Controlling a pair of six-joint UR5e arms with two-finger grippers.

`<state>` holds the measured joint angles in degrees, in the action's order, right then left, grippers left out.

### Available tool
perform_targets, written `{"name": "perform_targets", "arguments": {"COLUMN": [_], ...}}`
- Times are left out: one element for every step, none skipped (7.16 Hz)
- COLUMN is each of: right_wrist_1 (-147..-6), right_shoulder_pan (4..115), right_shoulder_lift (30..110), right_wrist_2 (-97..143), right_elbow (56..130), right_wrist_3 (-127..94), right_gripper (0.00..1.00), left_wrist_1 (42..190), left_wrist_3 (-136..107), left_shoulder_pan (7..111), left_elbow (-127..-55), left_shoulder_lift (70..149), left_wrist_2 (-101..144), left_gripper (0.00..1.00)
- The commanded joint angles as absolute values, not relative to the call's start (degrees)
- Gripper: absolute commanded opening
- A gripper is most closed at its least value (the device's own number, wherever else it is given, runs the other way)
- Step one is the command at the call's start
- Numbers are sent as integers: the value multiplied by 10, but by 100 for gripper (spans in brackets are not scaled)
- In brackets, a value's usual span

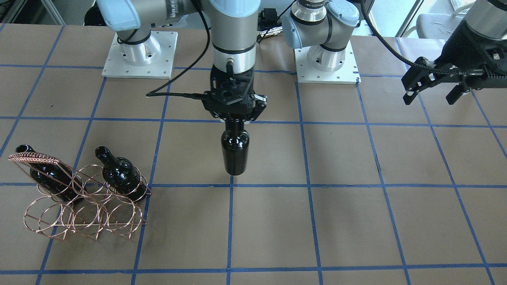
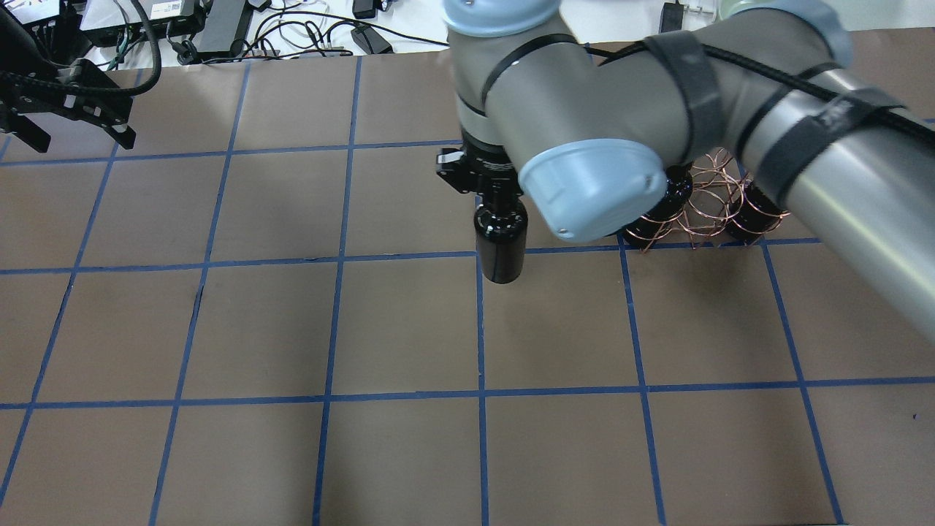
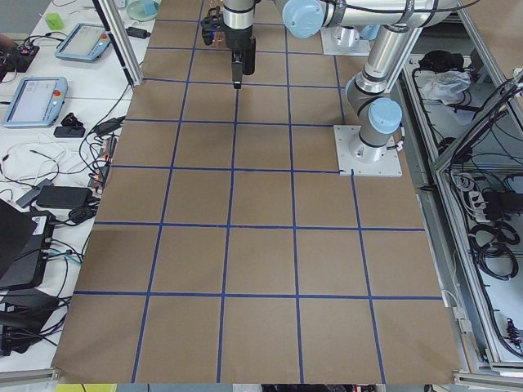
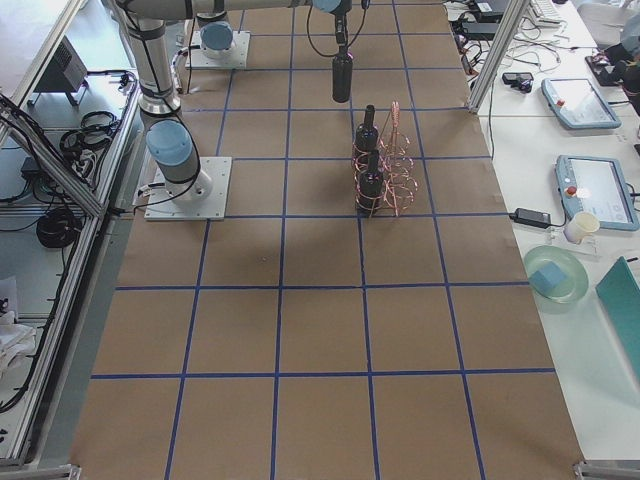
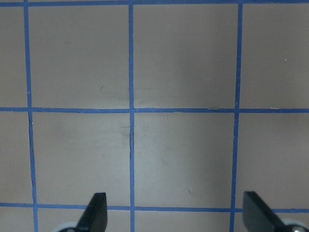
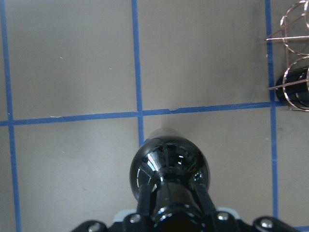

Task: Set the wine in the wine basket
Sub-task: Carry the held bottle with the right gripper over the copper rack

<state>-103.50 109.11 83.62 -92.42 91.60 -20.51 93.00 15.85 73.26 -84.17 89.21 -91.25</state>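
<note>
My right gripper (image 1: 235, 118) is shut on the neck of a glossy black wine bottle (image 1: 235, 152) and holds it upright over the middle of the table. The bottle also shows in the overhead view (image 2: 500, 245) and the right wrist view (image 6: 169, 169). The copper wire wine basket (image 1: 83, 206) stands well apart from it on the robot's right side (image 2: 705, 197). Two look-alike bottles (image 1: 51, 172) (image 1: 119, 174) lie in the basket, with empty rings between them. My left gripper (image 1: 429, 97) is open and empty, raised far off on the other side (image 2: 69, 135).
The table is brown with a blue tape grid (image 1: 309, 186). Both arm bases (image 1: 138, 55) (image 1: 326, 59) sit at the robot's edge. Cables and devices (image 2: 219, 22) lie past the far edge. A side table with tablets (image 4: 580, 100) runs along that edge.
</note>
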Motion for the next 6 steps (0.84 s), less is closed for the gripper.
{"name": "perform_targets", "arguments": {"right_wrist_1": [-973,-949,-941,-936,-935,-939], "right_shoulder_pan": [973,923,882,846,827,821], "right_shoulder_lift": [893,906,911,912,915,918], "right_wrist_2": [-925,-925,-925,-926,-932,-933], "right_elbow": [939,939,939,939,936,927], "right_wrist_3": [-19,43,121,180,217,238], "right_gripper": [17,17,17,15,15,16], "left_wrist_1": [931,931,931,931,931,931], "left_wrist_3": [160,159,155,155,155,155], "left_shoulder_pan": [733,734,734,734,734,733], "left_elbow": [-842,-842,-842,-842,-842,-842], "left_shoulder_lift": [892,891,890,890,890,890], "left_wrist_2": [-914,-914,-916,-914,-914,-914], "left_gripper": [100,100,100,100,100,100]}}
